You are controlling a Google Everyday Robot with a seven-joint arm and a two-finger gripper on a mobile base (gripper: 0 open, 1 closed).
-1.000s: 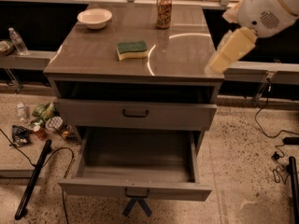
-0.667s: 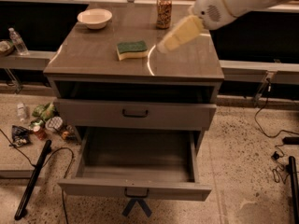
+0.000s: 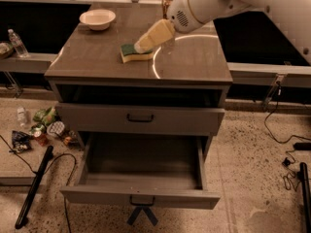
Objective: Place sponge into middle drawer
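The sponge [image 3: 129,53], dark green on top with pale yellow foam below, lies flat on the cabinet top [image 3: 97,62], left of its middle. My gripper [image 3: 144,45], cream-coloured, reaches in from the upper right, and its tip is still well above the sponge. The middle drawer [image 3: 141,197] is the lower of the two handled grey fronts. It is pulled out, and its inside shows nothing in it. The grey drawer [image 3: 140,119] above it is shut.
A white bowl [image 3: 97,19] stands at the back left of the cabinet top. A can [image 3: 167,2] at the back is mostly hidden by my arm. Bottles and litter [image 3: 43,127] lie on the floor at the left, and cables [image 3: 286,144] at the right.
My gripper has swung from the right edge of the cabinet top leftward and down towards the sponge. The sponge and the drawers have not moved.
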